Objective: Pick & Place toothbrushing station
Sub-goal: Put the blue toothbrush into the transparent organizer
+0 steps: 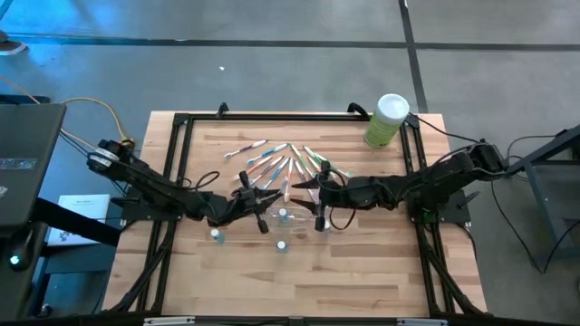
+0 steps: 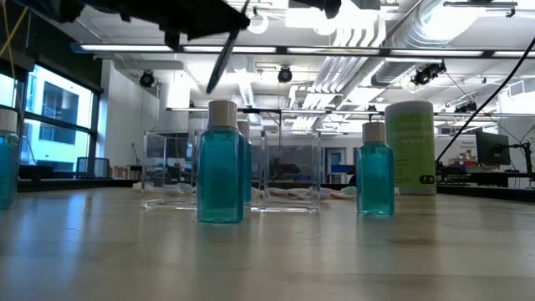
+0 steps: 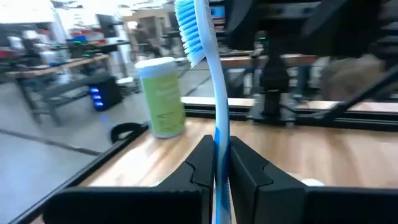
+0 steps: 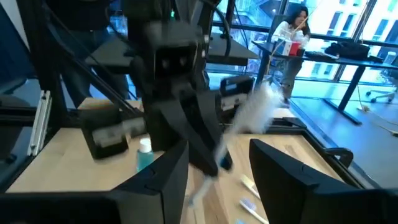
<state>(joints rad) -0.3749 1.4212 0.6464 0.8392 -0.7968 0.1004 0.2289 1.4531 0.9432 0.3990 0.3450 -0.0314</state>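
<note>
Here the pale wooden counter (image 1: 362,272) carries a tall green canister with a white lid (image 1: 387,119) at its far right corner, well apart from the work in the middle. Small teal liquid bottles with pale caps (image 2: 221,163) stand on the near side of the centre; in the low view two of them stand in front of the clear transparent holder (image 2: 288,171), partly screening it. A fan of thin pastel-coloured toothbrushes (image 1: 281,163) lies flat on the counter just beyond the two tools, their long axes splayed out like spokes, mostly running near-to-far at a slant. Past the counter, in the right wrist view, a person (image 4: 292,37) sits by the windows.

The left tool (image 1: 263,201) is clenched on a light blue toothbrush (image 3: 214,93): the handle is pinched between the two dark fingers (image 3: 202,168), its long axis running upright across them, the blue-bristled head at the upper end, raised off the counter. The left arm reaches in high above the counter from the left edge towards the centre.

The right tool (image 1: 319,195) comes in from the right, arm stretched almost level, its jaws standing apart with nothing between them, facing the left tool closely over the middle of the counter.
</note>
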